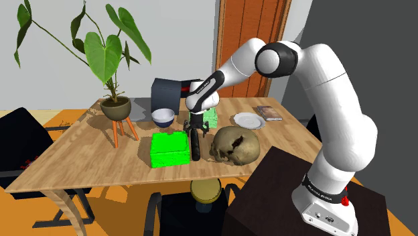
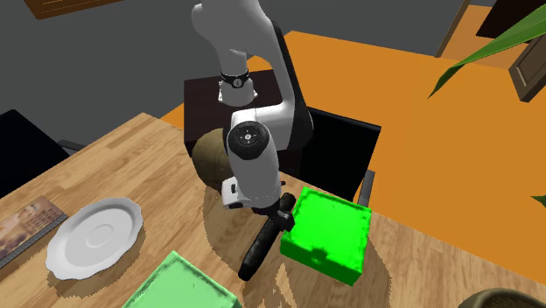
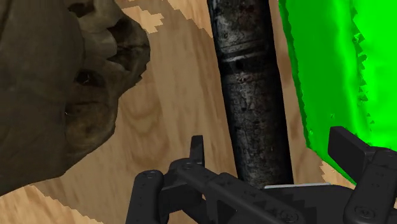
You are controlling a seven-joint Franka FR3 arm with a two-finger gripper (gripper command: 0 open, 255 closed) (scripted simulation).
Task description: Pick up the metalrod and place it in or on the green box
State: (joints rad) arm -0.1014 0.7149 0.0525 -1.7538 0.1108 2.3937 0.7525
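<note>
The metal rod (image 1: 195, 146) is a dark, worn cylinder lying on the wooden table (image 1: 80, 144), between the bright green box (image 1: 169, 149) and a brown skull (image 1: 236, 145). My gripper (image 1: 195, 126) hangs over the rod's far end, pointing down. In the wrist view the rod (image 3: 254, 95) runs between my fingers (image 3: 197, 154), which stand apart on either side without touching it, so the gripper (image 3: 270, 156) is open. The green box (image 3: 337, 70) lies close beside the rod. In the second exterior view the rod (image 2: 261, 245) lies next to the green box (image 2: 328, 232), below the gripper (image 2: 282, 210).
The skull (image 3: 57, 89) sits close on the rod's other side. Farther back stand a potted plant (image 1: 115, 107), a white bowl (image 1: 163, 117), a black box (image 1: 167, 92), a pale green box (image 1: 211, 118), a white plate (image 1: 248, 121) and a book (image 1: 269, 112). Dark chairs flank the table.
</note>
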